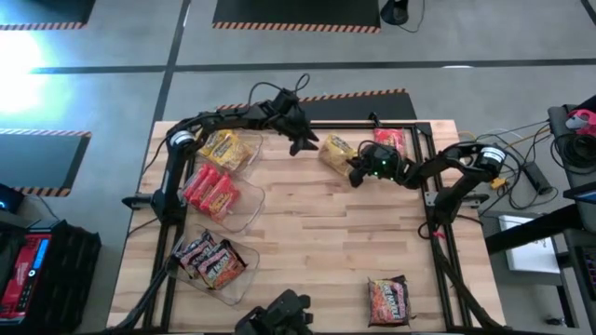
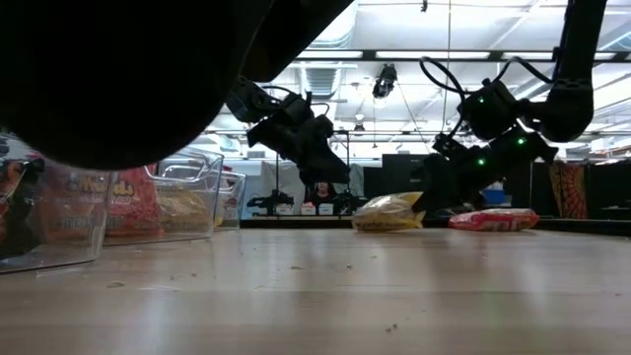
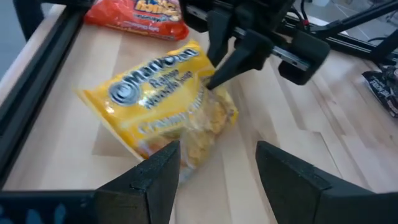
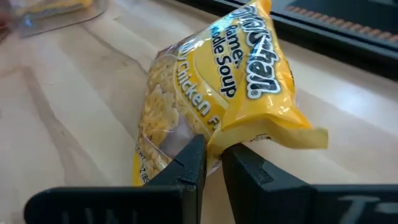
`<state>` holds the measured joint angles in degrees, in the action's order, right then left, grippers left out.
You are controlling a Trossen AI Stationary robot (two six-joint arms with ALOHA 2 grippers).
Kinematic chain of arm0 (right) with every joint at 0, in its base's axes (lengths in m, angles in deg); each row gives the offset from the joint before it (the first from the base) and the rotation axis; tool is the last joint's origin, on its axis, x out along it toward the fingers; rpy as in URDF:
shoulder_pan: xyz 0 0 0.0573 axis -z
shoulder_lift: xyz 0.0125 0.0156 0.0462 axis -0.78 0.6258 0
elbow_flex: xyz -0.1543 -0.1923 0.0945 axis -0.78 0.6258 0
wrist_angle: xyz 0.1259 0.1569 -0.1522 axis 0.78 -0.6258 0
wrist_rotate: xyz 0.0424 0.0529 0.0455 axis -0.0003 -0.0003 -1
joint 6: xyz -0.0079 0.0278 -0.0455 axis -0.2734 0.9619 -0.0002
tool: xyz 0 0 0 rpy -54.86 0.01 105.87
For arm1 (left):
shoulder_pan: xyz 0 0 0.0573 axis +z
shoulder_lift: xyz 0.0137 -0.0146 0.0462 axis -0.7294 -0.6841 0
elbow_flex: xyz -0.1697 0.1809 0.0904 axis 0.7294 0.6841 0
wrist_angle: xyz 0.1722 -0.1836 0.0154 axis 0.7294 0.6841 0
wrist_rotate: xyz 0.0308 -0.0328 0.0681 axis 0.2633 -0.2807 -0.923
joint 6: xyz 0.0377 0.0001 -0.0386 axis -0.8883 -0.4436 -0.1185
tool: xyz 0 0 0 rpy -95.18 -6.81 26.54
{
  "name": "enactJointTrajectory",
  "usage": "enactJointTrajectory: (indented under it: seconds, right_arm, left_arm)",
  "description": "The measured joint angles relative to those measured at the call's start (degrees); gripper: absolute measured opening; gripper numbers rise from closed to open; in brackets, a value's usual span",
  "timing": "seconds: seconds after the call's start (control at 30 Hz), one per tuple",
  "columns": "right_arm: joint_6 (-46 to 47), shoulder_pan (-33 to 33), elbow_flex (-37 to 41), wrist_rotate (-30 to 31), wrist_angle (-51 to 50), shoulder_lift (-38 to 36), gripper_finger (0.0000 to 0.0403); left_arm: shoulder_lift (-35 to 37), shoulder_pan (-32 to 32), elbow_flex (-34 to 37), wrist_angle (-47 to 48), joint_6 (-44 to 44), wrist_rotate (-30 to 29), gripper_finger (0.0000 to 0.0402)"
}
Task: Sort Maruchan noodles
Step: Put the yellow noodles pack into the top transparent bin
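Yellow noodle packet point(image 1: 337, 152) lies diagonally, tilted up | right gripper point(image 1: 355, 168) pinching its edge | left gripper point(image 1: 304, 143) spread beside it

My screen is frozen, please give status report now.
Right gripper shut on yellow noodle packet, at far edge. Left gripper open, near it. Red packet lies beside.
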<state>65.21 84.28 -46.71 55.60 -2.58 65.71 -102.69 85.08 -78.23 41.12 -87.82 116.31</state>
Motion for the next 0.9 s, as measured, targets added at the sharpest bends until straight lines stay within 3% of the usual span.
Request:
enactJointTrajectory:
  seconds: [0.3,0.53,0.9]
  right_arm:
    - [-6.8,-1.8,-2.0,0.0,-1.0,0.0,0.004]
    - [-11.7,-1.8,-5.5,0.0,-9.6,0.0,0.004]
    - [-21.1,-3.3,-12.0,-4.5,-14.9,0.0,0.004]
  left_arm:
    - [0.0,0.1,-0.1,-0.1,-1.4,-0.4,0.0218]
    - [0.0,-0.6,-0.1,-1.8,-9.1,-9.2,0.0248]
    - [0.0,-0.7,-3.3,0.9,-11.4,-9.2,0.0251]
